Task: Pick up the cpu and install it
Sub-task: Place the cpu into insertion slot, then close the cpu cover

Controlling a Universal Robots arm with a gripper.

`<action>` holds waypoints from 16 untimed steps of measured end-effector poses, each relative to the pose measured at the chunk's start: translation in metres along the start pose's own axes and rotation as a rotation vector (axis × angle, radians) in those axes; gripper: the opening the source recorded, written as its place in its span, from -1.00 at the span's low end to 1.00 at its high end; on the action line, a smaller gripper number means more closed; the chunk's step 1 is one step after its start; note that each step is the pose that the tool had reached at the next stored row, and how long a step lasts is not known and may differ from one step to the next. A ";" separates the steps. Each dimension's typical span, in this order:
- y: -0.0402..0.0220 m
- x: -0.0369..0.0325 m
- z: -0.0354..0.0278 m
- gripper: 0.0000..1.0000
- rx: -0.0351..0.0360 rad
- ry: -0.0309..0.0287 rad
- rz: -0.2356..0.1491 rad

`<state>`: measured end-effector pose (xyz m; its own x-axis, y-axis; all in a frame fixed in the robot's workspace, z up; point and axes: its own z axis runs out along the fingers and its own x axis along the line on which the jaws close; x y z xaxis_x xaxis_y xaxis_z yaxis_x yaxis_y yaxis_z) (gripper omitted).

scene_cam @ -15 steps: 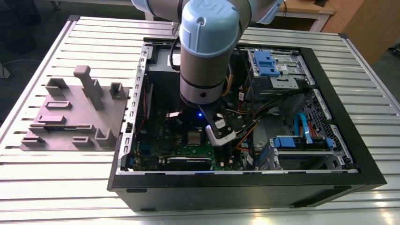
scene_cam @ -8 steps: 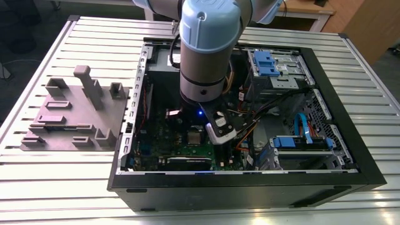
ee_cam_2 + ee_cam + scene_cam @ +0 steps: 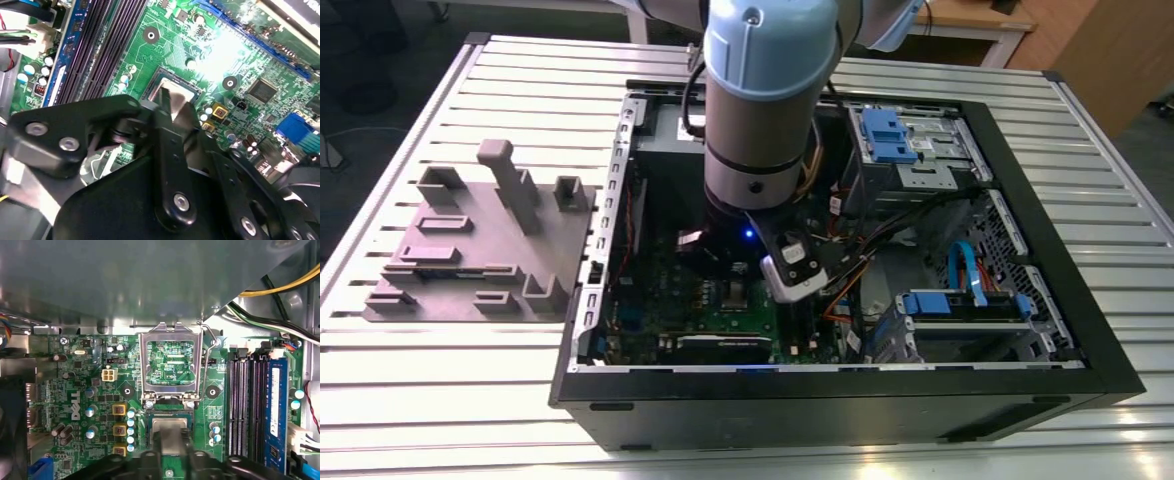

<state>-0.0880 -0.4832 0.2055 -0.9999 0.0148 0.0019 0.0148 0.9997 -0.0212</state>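
End effector (image 3: 170, 444) over 1 cpu (image 3: 170, 422) — at mobo socket (image 3: 147, 421), 1 load plate (image 3: 144, 367) up

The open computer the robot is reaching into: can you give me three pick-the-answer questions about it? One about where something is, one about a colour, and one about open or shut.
1. Where is the silvery chip?
A. On the grey block.
B. At the socket inside the computer case.
C. On the table, outside the case.

2. What colour is the big board in the case?
A. Red.
B. White.
C. Green.

3. The socket's metal cover is:
A. Flipped open.
B. Clamped shut.
C. Missing.

Answers:
1 B, the chip lies at the socket, right by the gripper.
2 C, both wrist views show it green.
3 A, the cover stands up off the socket.
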 end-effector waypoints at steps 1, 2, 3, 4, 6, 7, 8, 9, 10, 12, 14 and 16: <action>0.0000 0.0000 -0.0001 -0.43 -0.0002 0.0000 0.000; 0.0000 0.0000 -0.0001 -0.55 -0.0003 0.0000 0.000; 0.0000 0.0000 -0.0001 -0.66 -0.0003 0.0000 0.000; 0.0000 0.0000 -0.0002 -0.66 -0.0002 0.0001 0.000; 0.0000 0.0000 -0.0002 -0.80 -0.0001 0.0002 0.000; 0.0000 0.0000 -0.0002 -0.80 0.0000 0.0002 0.000; 0.0000 0.0000 -0.0002 -0.80 -0.0001 0.0002 0.000; 0.0000 0.0000 -0.0002 -0.80 -0.0001 0.0002 0.000; 0.0000 0.0000 -0.0002 -0.80 -0.0001 0.0002 0.000; 0.0000 -0.0001 -0.0002 -0.80 -0.0001 0.0001 0.000; 0.0000 -0.0001 -0.0002 -0.80 -0.0001 0.0001 0.000; 0.0000 -0.0005 -0.0002 -0.80 0.0000 0.0002 0.000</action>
<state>-0.0875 -0.4833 0.2058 -0.9999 0.0148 0.0021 0.0148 0.9997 -0.0212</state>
